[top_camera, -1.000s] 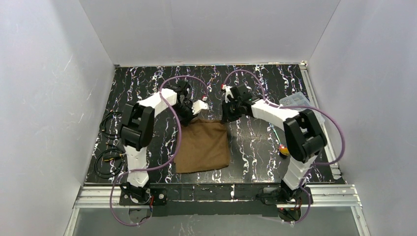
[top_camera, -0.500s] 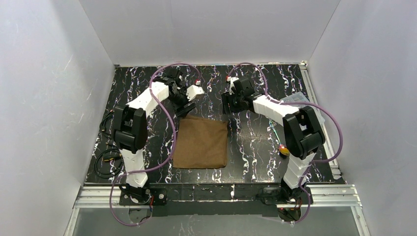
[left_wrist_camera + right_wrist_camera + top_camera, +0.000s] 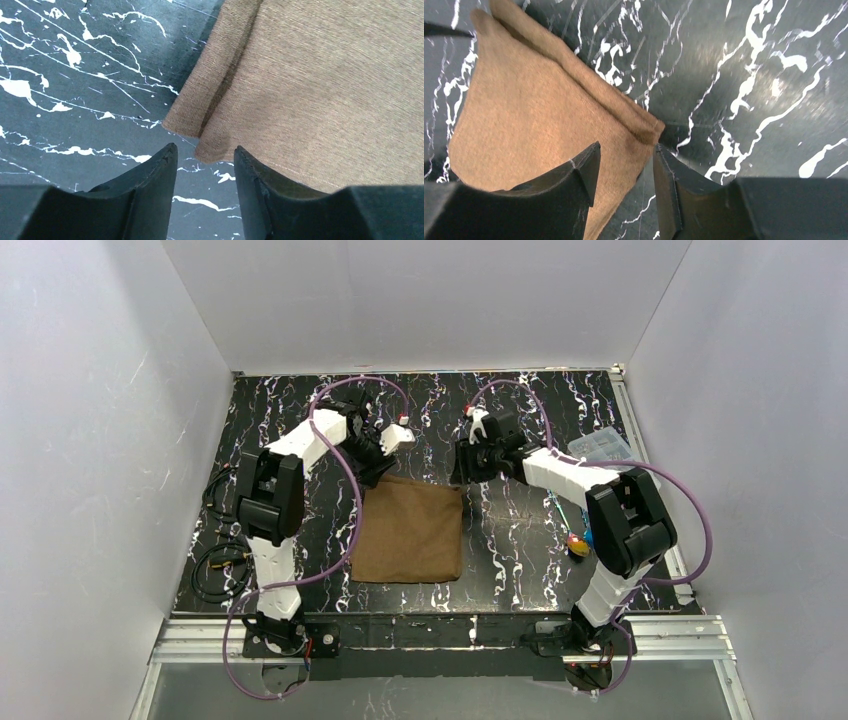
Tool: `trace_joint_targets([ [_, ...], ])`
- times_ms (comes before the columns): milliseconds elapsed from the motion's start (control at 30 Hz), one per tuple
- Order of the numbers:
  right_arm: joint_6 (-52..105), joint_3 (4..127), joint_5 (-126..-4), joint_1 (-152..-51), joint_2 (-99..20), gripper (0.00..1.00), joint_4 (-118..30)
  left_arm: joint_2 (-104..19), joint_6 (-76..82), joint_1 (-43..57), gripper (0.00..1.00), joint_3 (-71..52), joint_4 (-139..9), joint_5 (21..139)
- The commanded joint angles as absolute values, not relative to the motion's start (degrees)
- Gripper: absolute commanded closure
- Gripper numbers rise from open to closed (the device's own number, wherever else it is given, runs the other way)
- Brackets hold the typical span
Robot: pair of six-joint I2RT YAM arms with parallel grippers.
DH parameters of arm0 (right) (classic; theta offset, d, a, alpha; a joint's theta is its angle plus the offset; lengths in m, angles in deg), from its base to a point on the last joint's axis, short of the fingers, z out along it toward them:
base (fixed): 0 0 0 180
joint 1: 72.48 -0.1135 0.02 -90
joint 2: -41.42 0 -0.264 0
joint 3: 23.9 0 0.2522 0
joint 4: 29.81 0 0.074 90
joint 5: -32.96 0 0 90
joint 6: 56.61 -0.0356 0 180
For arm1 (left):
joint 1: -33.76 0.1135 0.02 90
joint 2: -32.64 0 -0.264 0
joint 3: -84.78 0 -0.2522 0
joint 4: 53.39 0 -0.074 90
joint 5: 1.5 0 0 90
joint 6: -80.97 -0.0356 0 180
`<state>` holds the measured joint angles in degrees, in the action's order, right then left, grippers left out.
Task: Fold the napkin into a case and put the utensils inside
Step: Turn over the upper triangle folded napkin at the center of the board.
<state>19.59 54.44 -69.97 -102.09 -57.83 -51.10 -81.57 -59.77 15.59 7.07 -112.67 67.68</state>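
The brown napkin (image 3: 410,532) lies flat on the black marbled table, folded into a layered rectangle. My left gripper (image 3: 381,456) hovers at its far left corner, and in the left wrist view that gripper (image 3: 205,151) is open, with the napkin (image 3: 325,90) corner lying just ahead of the tips, untouched. My right gripper (image 3: 463,468) is at the far right corner. Seen from the right wrist, it (image 3: 626,147) is open above the napkin (image 3: 539,115), the corner close to the right fingertip. The utensils (image 3: 578,542) lie by the right arm, partly hidden.
A clear plastic compartment box (image 3: 600,448) stands at the far right of the table. Loose cables (image 3: 222,560) lie along the left edge. White walls enclose the table on three sides. A metal rail runs along the near edge.
Both grippers let go of the napkin's far edge and opened. They drew back from it, then returned toward the far corners with jaws narrowing. The napkin settled flat.
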Motion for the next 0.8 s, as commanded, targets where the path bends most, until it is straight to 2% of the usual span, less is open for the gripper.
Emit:
trace_joint_targets([
  [0,17.21,51.44,-71.39,-102.08,-56.14,0.5,-48.85,-82.77,-58.91,16.03,0.58,7.5,-111.04,67.33],
  [67,16.8,50.4,-71.02,-102.1,-56.26,0.5,-48.24,-83.52,-58.78,16.09,0.58,7.84,-110.15,67.54],
  [133,16.54,50.08,-71.12,-102.1,-56.71,0.5,-47.93,-84.32,-58.82,16.01,0.64,8.39,-110.21,67.5],
  [233,15.98,49.85,-71.39,-102.03,-57.53,0.52,-46.97,-85.06,-59.27,16.03,0.86,8.61,-110.33,67.16],
  [267,15.63,49.7,-71.59,-102.09,-57.8,0.52,-46.37,-85.24,-59.21,16.07,0.97,8.96,-110.55,67.03],
  [300,15.26,49.59,-71.81,-102.05,-58.15,0.53,-45.71,-85.37,-58.98,16.06,1.0,9.18,-110.79,66.85],
  [500,14.39,49.83,-72.38,-102.1,-60.0,0.56,-44.62,-84.02,-58.25,16.03,1.0,8.94,-111.38,65.22],
  [767,14.54,48.37,-70.46,-102.3,-58.08,0.45,-45.19,-82.76,-58.09,16.04,1.0,8.7,-111.04,65.41],
])
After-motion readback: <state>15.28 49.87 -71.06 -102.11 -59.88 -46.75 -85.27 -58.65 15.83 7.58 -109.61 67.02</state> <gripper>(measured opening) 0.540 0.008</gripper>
